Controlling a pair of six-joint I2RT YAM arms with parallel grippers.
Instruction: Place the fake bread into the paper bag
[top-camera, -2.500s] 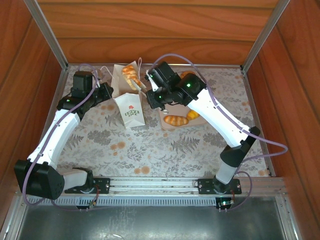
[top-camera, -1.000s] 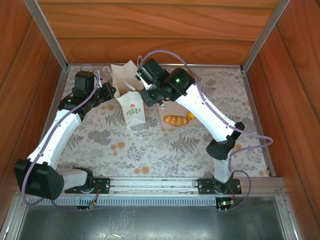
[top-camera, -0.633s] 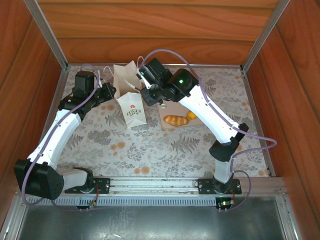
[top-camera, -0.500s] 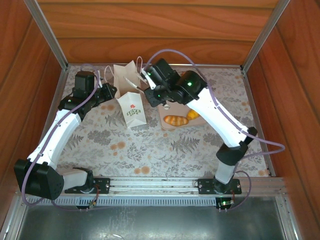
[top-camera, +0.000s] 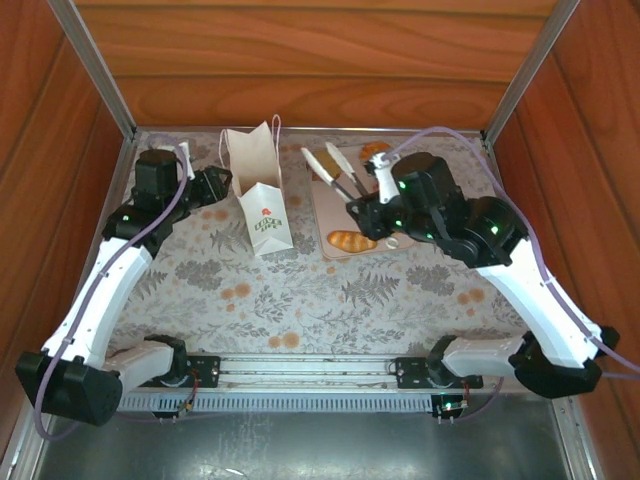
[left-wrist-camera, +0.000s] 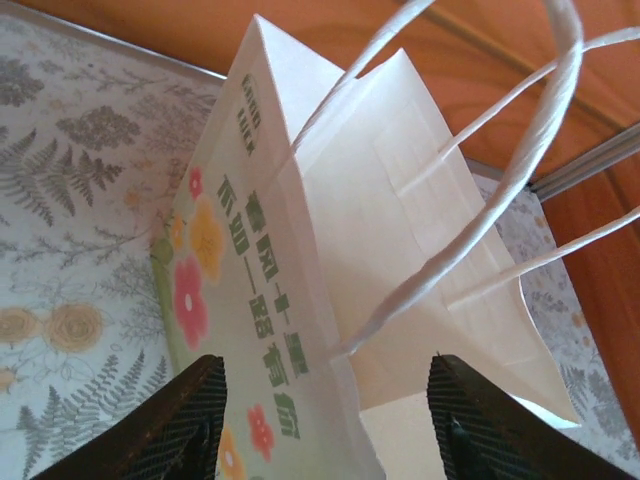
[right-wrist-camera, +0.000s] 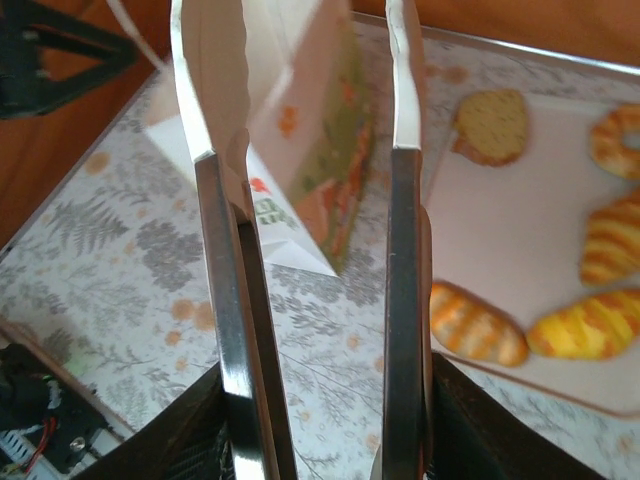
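Tongs (right-wrist-camera: 405, 300) in right gripper (right-wrist-camera: 320, 430), arms spread, nothing between them. Fake bread (top-camera: 351, 241) on tray (top-camera: 335, 215), just right of upright paper bag (top-camera: 255, 190). Seems a fetching step; next calls for lowering over one loaf, squeezing, carrying to bag's mouth.

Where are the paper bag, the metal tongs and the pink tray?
paper bag (top-camera: 265, 218): top view, on its side panel with the logo.
metal tongs (right-wrist-camera: 222, 290): right wrist view, on the left steel arm.
pink tray (right-wrist-camera: 500, 220): right wrist view, on bare surface between the pastries.
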